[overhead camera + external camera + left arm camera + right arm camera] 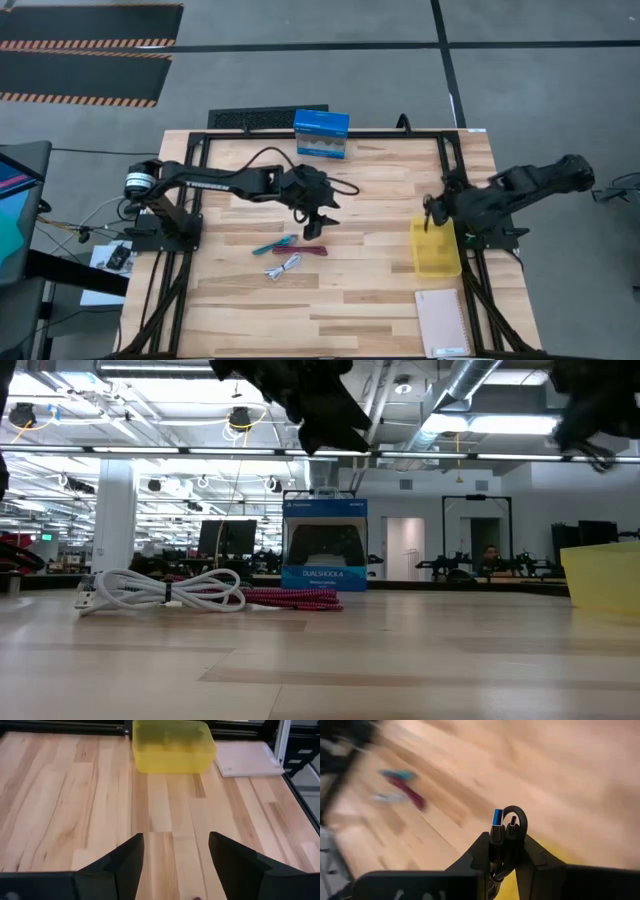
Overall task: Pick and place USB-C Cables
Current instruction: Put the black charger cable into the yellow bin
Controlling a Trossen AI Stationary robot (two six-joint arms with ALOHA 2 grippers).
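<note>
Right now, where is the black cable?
The black cable is pinched in the right hand, shown in the right wrist view. In the high view that hand hangs over the yellow bin, on the table's right side.

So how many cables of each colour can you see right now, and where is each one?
Teal cable: 1, on the table.
Maroon-red cable: 1, on the table.
White cable: 1, on the table.
Black cable: 1, held in the right gripper above the yellow bin.
Total: 4 cables. The left gripper is open and empty, above the three on the table.
</note>
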